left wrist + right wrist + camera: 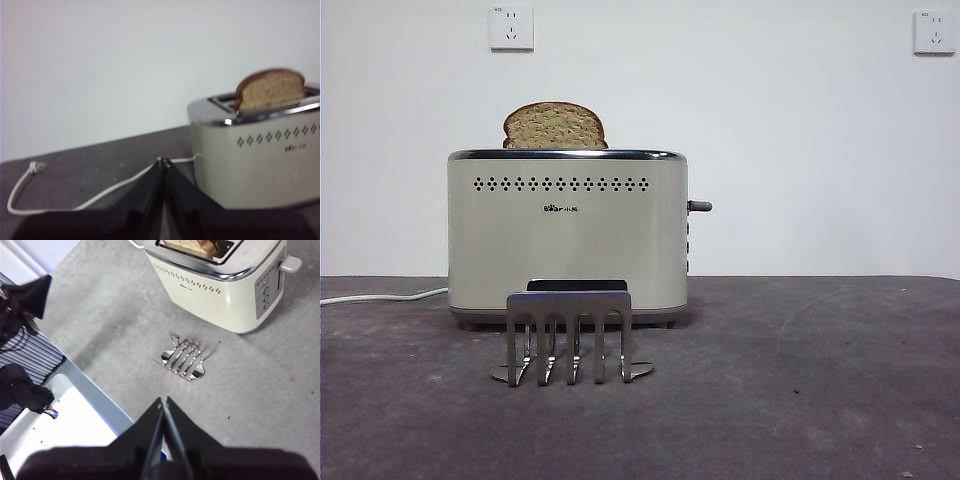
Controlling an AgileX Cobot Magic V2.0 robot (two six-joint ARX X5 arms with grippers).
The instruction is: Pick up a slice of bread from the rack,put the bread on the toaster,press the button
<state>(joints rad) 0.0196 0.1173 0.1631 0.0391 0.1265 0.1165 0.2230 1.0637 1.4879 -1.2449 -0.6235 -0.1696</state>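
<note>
The slice of bread (pixel 555 126) stands upright in a slot of the cream toaster (pixel 567 235), its domed top sticking out. It also shows in the left wrist view (pixel 270 89) and partly in the right wrist view (pixel 196 245). The metal rack (pixel 569 335) stands empty in front of the toaster; in the right wrist view the rack (pixel 183 358) is below the camera. The toaster's lever (pixel 700 206) sticks out at its right end, raised. My left gripper (pixel 164 161) is shut and empty, about level with the top of the toaster (pixel 260 150). My right gripper (pixel 163 401) is shut and empty, high above the table.
The toaster's white cord (pixel 75 197) trails over the dark table to a loose plug (pixel 35 166). Two wall sockets (pixel 511 27) sit on the white wall behind. The table's edge and a white frame (pixel 80 390) show in the right wrist view.
</note>
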